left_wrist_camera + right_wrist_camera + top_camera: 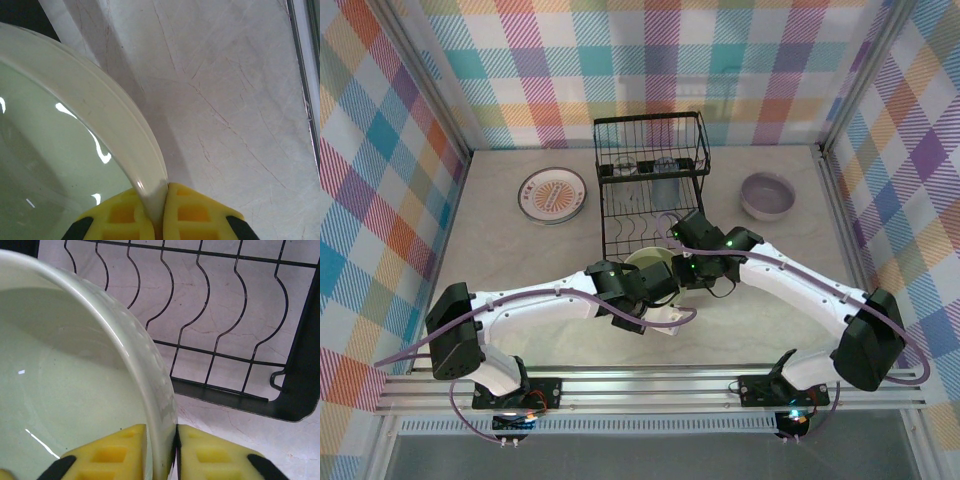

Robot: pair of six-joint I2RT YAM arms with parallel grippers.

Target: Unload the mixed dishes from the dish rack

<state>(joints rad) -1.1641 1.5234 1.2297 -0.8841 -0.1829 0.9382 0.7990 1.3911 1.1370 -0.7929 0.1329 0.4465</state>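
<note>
Counter (520, 262) below, pale green bowl (648, 262) just before the dish rack (655, 178): my left pincer (160, 200) pinches its rim, my right pincer (162, 440) brackets it, bite unclear; mismatched pulls could wrench it free.

Both arms are built alike. The left arm (535, 300) and the right arm (800, 280) have smooth white shells between chunky black joint housings. A lavender cable (520, 296) runs the length of each, tied close to the shell. Small green lamps (728, 243) glow on the right arm's black wrist joints. Each base (515, 392) is a black block with tiny lights below it. The left gripper (156, 194) and the right gripper (162, 431) have yellow fingers moulded with square recessed pockets, and black shows at their outer corners.
</note>
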